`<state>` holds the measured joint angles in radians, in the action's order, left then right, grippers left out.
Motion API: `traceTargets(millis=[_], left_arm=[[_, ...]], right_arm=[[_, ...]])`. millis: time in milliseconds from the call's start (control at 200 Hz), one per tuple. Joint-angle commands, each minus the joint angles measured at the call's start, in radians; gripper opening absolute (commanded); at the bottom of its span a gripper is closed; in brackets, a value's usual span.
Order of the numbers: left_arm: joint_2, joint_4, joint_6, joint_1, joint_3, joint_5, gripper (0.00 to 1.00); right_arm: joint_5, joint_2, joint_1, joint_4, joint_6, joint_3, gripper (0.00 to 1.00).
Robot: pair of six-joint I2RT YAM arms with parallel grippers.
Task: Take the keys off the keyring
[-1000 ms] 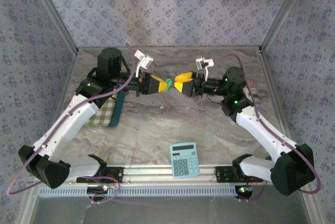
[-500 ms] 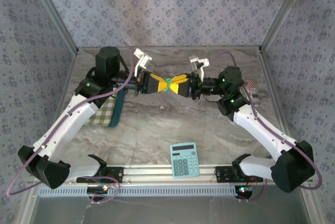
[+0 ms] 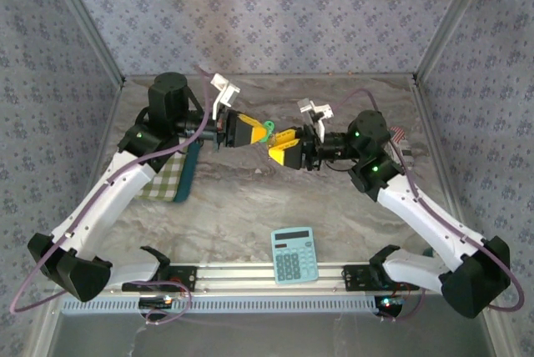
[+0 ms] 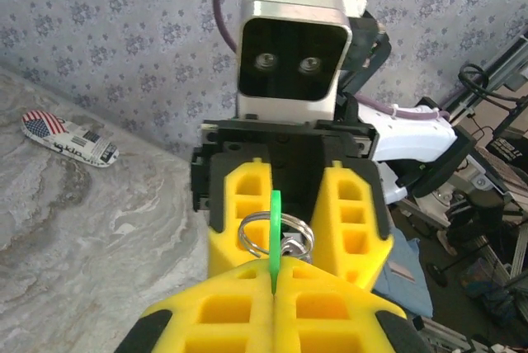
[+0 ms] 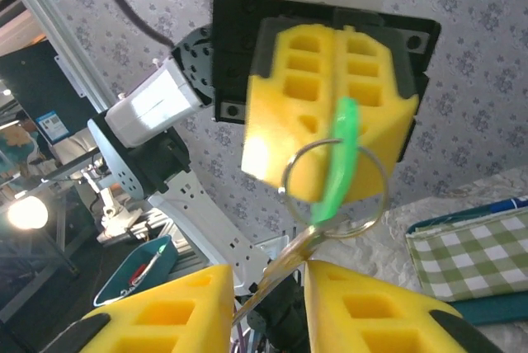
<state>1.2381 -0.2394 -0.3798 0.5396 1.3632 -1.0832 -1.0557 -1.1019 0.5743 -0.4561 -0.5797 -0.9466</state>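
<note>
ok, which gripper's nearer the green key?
Left. The left gripper has its jaws shut on the green key. The right gripper sits just off it, jaws open at the keyring hanging from that key.

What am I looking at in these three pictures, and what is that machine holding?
Two robot arms are mounted at a marble-patterned table. One picture looks down from above. The other two come from a camera on each wrist, each facing the other arm. The yellow blocks are the fingers of each end effector. The left end effector is shut on a small green piece joined to a metal ring. The right end effector, fingers apart, faces that ring. On the table lie a blue calculator and a checked cloth.
</note>
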Motion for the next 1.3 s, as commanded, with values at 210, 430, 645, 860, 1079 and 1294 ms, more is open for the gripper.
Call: traceTargets(millis=[210, 430, 645, 860, 1079, 1294], left_arm=[[0.014, 0.073, -0.025, -0.016, 0.042, -0.021, 0.00], [0.016, 0.107, -0.045, -0.015, 0.054, -0.091, 0.00], [0.020, 0.119, -0.047, -0.014, 0.066, -0.142, 0.00], [0.030, 0.133, -0.054, -0.010, 0.080, -0.150, 0.00], [0.028, 0.132, -0.054, -0.010, 0.088, -0.158, 0.00], [0.027, 0.132, -0.054, -0.004, 0.087, -0.167, 0.00]], right_arm=[[0.024, 0.066, -0.095, -0.058, -0.030, 0.028, 0.56], [-0.002, -0.006, -0.123, -0.191, -0.129, 0.004, 0.57], [-0.025, -0.086, -0.131, -0.313, -0.244, -0.032, 0.56], [-0.065, -0.142, -0.095, -0.415, -0.302, -0.051, 0.54], [-0.062, -0.118, -0.100, -0.481, -0.315, -0.014, 0.58], [-0.064, -0.118, -0.093, -0.518, -0.321, -0.014, 0.64]])
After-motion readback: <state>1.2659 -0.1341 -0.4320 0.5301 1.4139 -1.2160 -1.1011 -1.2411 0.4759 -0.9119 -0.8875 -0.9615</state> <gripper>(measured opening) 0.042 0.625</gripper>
